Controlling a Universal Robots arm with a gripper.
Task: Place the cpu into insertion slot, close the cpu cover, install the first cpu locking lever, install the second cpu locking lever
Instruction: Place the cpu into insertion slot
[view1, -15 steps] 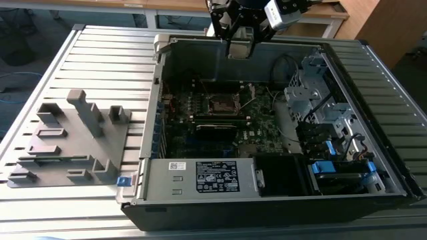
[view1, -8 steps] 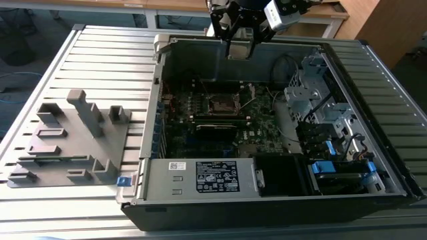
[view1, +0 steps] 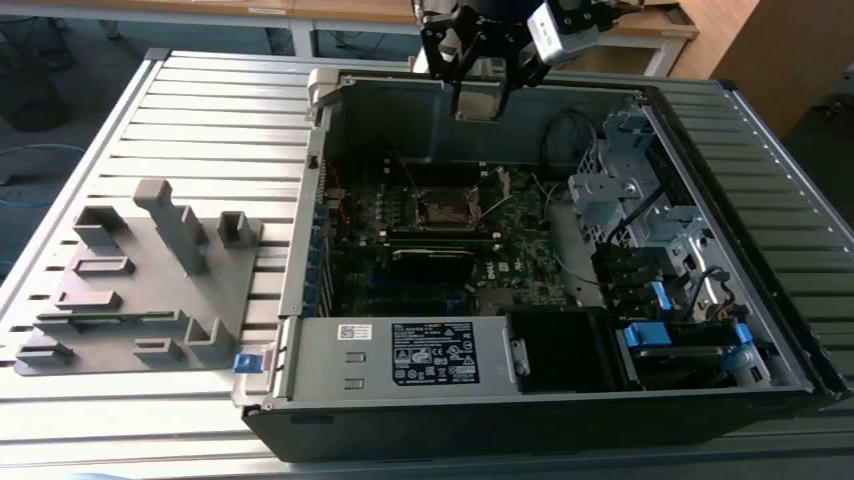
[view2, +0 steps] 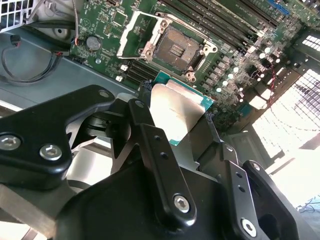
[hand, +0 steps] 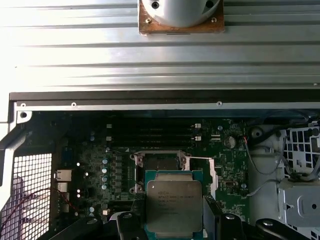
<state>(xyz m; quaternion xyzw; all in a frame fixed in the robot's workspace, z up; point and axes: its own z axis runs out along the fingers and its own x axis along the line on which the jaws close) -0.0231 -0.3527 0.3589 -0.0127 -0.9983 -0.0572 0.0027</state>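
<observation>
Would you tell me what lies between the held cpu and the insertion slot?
Nothing stands there: in the second wrist view only a strip of circuit board shows between the cpu, gripped by the hand, and the open insertion slot.

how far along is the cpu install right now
Done: the cpu is picked up and held flat in the gripper, jaws shut on its edges. In hand: it hangs above the motherboard, still well up from the insertion slot, which lies bare. Left: the cpu is not seated, and the cpu cover stands swung open beside the slot, so neither locking lever step is done.
</observation>
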